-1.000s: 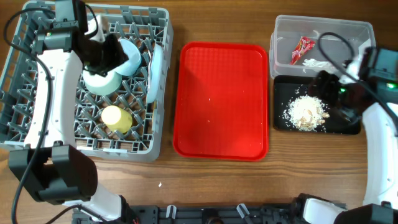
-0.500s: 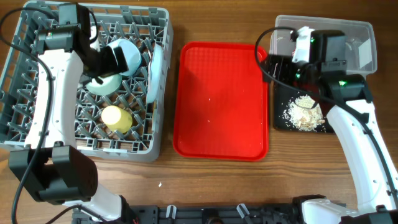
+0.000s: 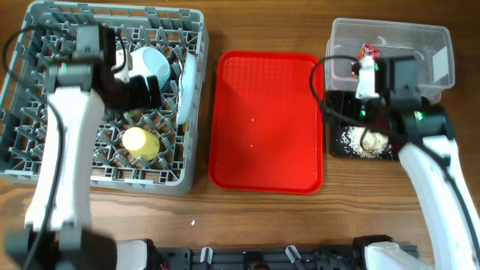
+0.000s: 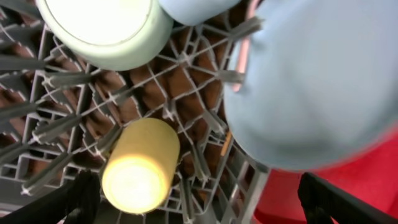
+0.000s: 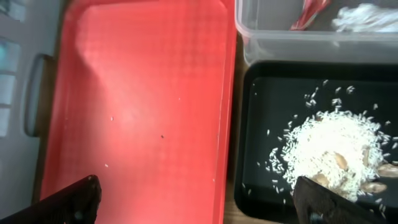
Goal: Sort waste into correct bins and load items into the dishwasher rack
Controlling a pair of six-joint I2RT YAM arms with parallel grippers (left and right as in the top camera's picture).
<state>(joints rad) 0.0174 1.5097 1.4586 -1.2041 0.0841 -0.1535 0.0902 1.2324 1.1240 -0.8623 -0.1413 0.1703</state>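
Observation:
In the grey dishwasher rack (image 3: pixel 150 182) lie a pale blue bowl (image 3: pixel 155 64), an upright pale blue plate (image 3: pixel 186 90) and a yellow-green cup (image 3: pixel 140 142). My left gripper (image 3: pixel 142 91) hovers open above them, holding nothing. In the left wrist view the cup (image 4: pixel 140 165) lies between the spread fingers (image 4: pixel 68 205). My right gripper (image 3: pixel 339 103) stands open and empty over the seam between the red tray and the black bin (image 5: pixel 267 124). Beige food scraps (image 5: pixel 336 149) lie in that bin. The clear bin (image 3: pixel 442 34) holds the red wrapper (image 3: pixel 367 54) and white napkin (image 5: pixel 367 15).
The red serving tray (image 3: pixel 268 120) lies between rack and bins with only a few grains on it. A second, paler bowl (image 4: pixel 102 28) sits bottom-up on the rack pegs (image 4: pixel 186 118). Bare wooden table runs along the front edge.
My left gripper opened, let go of the blue bowl in the rack and drew back toward the cup. My right arm swung from the black bin's right side to its left edge.

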